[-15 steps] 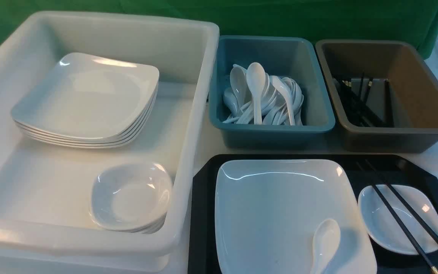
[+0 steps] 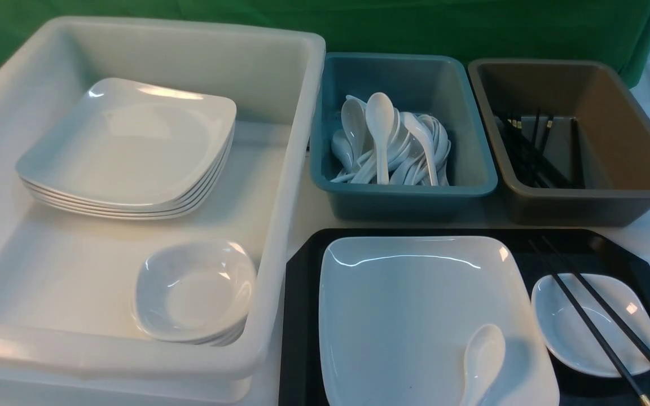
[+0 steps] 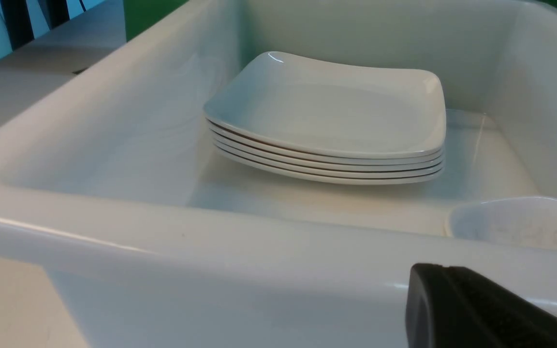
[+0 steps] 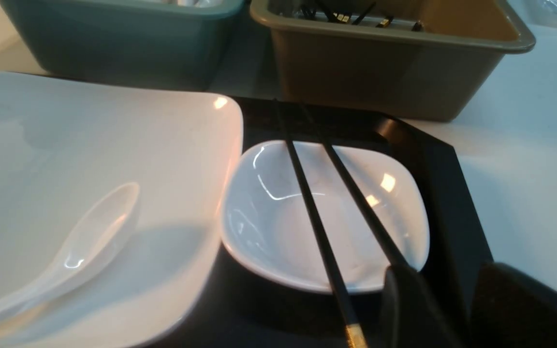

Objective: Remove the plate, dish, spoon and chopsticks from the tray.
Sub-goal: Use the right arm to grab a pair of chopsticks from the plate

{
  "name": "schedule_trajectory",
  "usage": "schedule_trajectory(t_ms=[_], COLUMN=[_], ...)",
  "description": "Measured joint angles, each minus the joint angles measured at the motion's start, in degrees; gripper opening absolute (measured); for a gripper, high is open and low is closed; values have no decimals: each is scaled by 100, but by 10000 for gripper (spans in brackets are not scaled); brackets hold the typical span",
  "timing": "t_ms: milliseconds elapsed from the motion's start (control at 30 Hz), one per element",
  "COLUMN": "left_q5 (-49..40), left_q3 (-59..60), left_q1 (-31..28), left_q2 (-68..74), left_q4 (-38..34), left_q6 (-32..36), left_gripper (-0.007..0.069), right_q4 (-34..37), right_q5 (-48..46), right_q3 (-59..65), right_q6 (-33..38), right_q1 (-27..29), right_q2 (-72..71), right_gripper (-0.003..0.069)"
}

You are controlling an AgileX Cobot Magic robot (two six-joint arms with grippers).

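My right end effector (image 4: 447, 295), jaws apart and empty, sits at the chopsticks (image 4: 315, 227), banded ends nearest; they run away across the dish (image 4: 264, 217). My left end effector (image 3: 476, 309) is closed.

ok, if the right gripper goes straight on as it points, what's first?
Probably the tray, its right rim showing between the fingers of the open right gripper; the chopsticks lie just beside one finger, so depth is uncertain.

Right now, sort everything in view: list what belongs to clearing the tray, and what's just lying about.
Job: plate, dish, spoon, chopsticks, tray.
Lying about: white bin, plate stack and bowl stack inside it, teal bin, brown bin.
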State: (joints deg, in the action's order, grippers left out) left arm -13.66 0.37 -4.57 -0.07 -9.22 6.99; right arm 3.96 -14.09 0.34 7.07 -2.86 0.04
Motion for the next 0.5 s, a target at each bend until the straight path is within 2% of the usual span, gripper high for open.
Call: schedule_trajectory(t_ms=[433, 500], left_q5=[19, 146], left_q3=[0, 0], left_q1=[0, 0], left_q2=[0, 0], left_q4=[0, -284], left_q6=[-5, -127], left_gripper=[13, 13], right_q4=[0, 0], right_q5=[0, 0], right_q3=[0, 0], right_q6=[0, 0], right_q1=[0, 0], right_q2=[0, 0], right_gripper=[239, 239])
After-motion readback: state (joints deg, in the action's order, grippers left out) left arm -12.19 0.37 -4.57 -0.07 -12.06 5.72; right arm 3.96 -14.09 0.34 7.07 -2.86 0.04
